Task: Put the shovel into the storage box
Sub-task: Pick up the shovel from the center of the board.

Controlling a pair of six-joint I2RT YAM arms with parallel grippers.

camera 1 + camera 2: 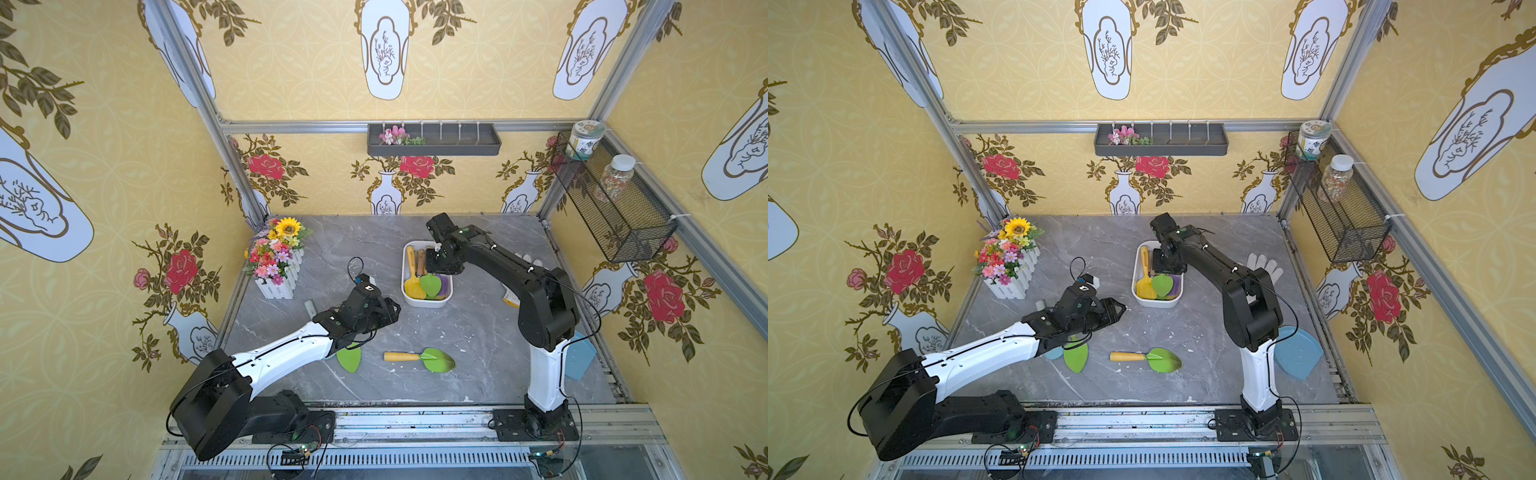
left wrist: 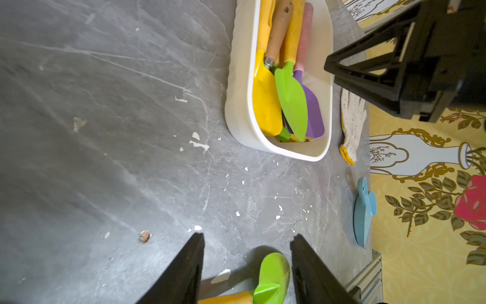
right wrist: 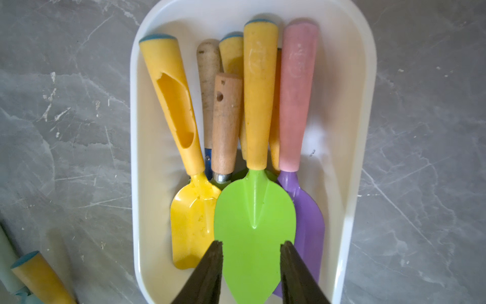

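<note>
The white storage box (image 1: 427, 302) (image 3: 360, 105) stands mid-table and holds several shovels. A green-bladed, yellow-handled one (image 3: 253, 210) (image 2: 292, 100) lies on top of them. My right gripper (image 3: 252, 243) (image 1: 440, 271) hangs over the box's near end. It is open, its fingers apart just above that green blade, and it grips nothing. Another green shovel (image 1: 419, 358) (image 1: 1146, 357) (image 2: 273, 273) lies on the table near the front. My left gripper (image 2: 247, 235) (image 1: 390, 309) hovers open near its handle end, holding nothing. A third green blade (image 1: 350, 358) shows from under my left arm.
A white fence planter of flowers (image 1: 276, 266) stands at the back left. A work glove (image 1: 1264, 264) and a blue dustpan (image 1: 1298, 353) lie along the right edge. A dark grey tray (image 1: 432, 141) and a wire basket (image 1: 615, 203) hang on the walls.
</note>
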